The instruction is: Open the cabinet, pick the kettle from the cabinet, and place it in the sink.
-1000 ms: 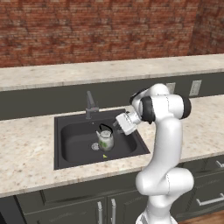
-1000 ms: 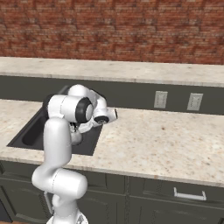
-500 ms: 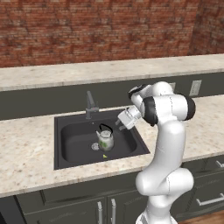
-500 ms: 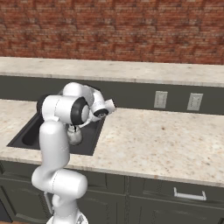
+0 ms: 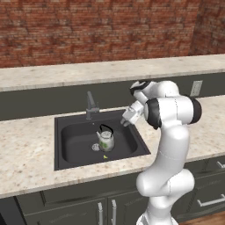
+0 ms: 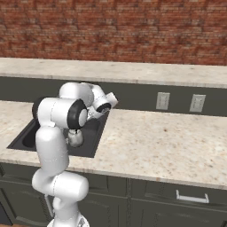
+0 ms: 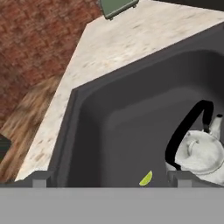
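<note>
One kettle (image 5: 106, 139) upright in sink (image 5: 72, 151), spout seemingly toward faucet (image 5: 91, 106), jaws apart, empty.

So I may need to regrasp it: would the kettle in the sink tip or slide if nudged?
The kettle looks squat and stands upright on the sink floor, so tipping seems unlikely. Its smooth rounded body would probably slide instead. The arched handle looks rigid, likely the safest hold.
</note>
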{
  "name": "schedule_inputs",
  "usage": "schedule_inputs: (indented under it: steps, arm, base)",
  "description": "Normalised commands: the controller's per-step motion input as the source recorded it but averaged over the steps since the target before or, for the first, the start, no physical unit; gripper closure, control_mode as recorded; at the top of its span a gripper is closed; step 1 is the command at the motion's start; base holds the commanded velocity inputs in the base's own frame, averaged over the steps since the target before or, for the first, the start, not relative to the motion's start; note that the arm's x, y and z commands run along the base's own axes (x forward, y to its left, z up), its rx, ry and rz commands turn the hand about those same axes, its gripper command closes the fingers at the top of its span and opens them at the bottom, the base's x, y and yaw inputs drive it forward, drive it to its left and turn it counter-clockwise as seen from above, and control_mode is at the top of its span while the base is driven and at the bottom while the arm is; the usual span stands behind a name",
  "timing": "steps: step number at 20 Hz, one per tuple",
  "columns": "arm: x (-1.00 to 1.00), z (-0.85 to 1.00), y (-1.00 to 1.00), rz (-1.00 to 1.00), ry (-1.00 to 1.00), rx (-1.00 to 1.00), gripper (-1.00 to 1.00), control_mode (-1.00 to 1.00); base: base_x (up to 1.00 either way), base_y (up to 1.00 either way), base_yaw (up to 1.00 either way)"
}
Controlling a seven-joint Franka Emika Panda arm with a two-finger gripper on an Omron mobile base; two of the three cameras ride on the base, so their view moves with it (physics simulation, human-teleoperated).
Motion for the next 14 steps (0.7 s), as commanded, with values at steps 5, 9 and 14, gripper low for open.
schedule_inputs:
  steps: [5, 9, 14]
  arm:
    - [-0.26, 0.25, -0.10, -0.08, 0.07, -0.18, -1.00, -1.00]
    - [-0.31, 0.22, -0.06, -0.13, 0.02, -0.21, -1.00, -1.00]
    - [-0.37, 0.19, -0.05, -0.14, 0.01, -0.23, -1.00, -1.00]
  base:
    - [0.00, 0.00, 0.00]
    - [0.00, 0.00, 0.00]
    - [0.00, 0.00, 0.00]
